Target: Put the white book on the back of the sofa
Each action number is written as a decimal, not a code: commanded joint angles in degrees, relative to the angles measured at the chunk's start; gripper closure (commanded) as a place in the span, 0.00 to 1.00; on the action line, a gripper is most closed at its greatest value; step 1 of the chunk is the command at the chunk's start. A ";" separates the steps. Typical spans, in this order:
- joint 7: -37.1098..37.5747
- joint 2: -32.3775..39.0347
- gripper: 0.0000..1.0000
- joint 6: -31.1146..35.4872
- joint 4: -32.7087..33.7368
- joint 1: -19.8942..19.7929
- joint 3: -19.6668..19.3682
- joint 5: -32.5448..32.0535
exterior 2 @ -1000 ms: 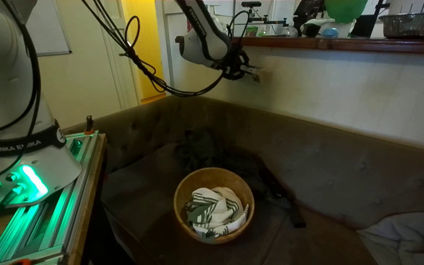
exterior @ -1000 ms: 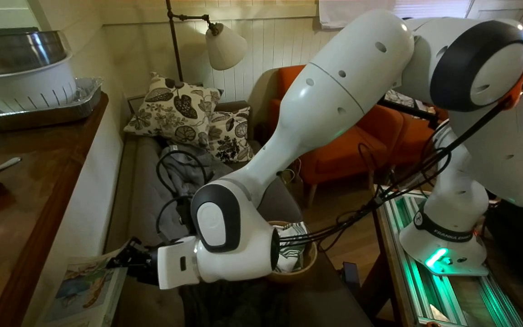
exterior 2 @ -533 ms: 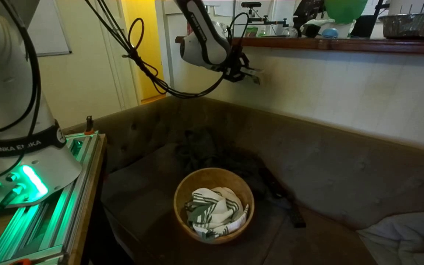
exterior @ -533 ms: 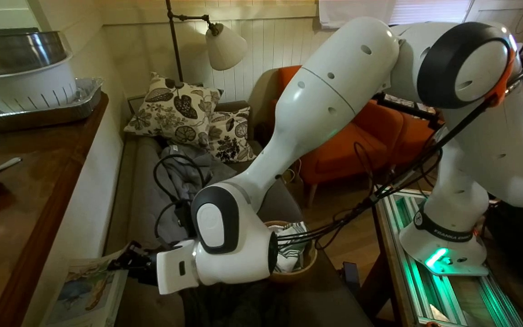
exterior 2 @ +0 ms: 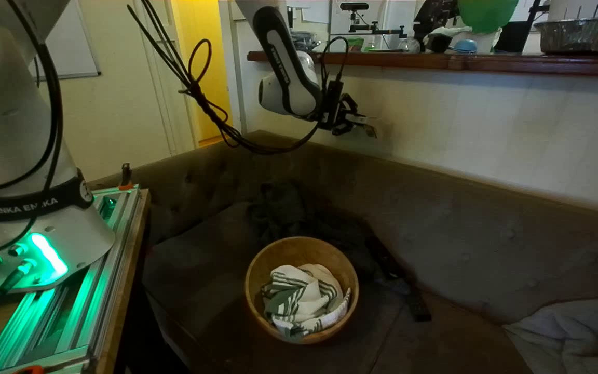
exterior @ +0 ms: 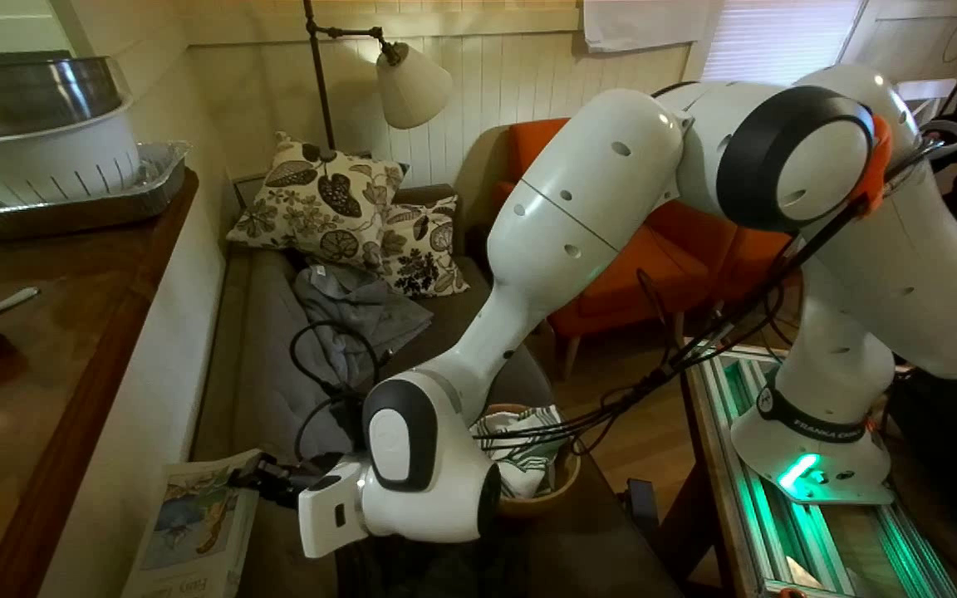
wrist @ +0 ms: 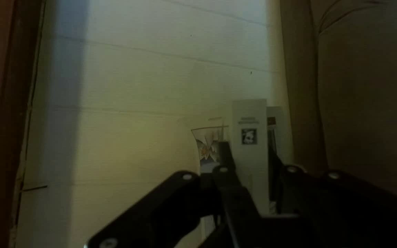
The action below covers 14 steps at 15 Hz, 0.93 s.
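The sofa (exterior 2: 486, 234) carries a basket (exterior 2: 304, 251), grey cloth (exterior: 362, 291) and patterned pillows (exterior: 325, 199); the wooden bench (exterior: 55, 274), a foil tray (exterior: 80, 216).

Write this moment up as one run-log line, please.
end effector: gripping white illustrated-cover book by one edge | target: back of the sofa | contact with target: unclear | release: not yet

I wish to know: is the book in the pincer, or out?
In: the wrist view shows the book between the fingers of the pincer. Whether it touches the sofa back, I cannot tell.
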 commanded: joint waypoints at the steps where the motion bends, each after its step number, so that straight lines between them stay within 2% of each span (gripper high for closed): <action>1: 0.29 3.23 0.94 -2.39 3.58 -1.32 1.62 -4.37; 2: 0.79 4.04 0.94 -2.13 4.45 -1.64 1.87 -5.22; 3: 2.15 4.33 0.94 -0.09 6.21 2.44 -2.25 -3.34; 5: 4.62 5.84 0.94 2.65 9.75 5.91 -6.09 -2.39; 10: 11.96 10.93 0.94 9.86 18.34 8.20 -10.66 -2.81; 13: 12.16 14.03 0.94 14.31 21.35 4.67 -8.92 -2.80; 14: 6.46 14.69 0.94 15.47 21.29 0.14 -3.75 -1.06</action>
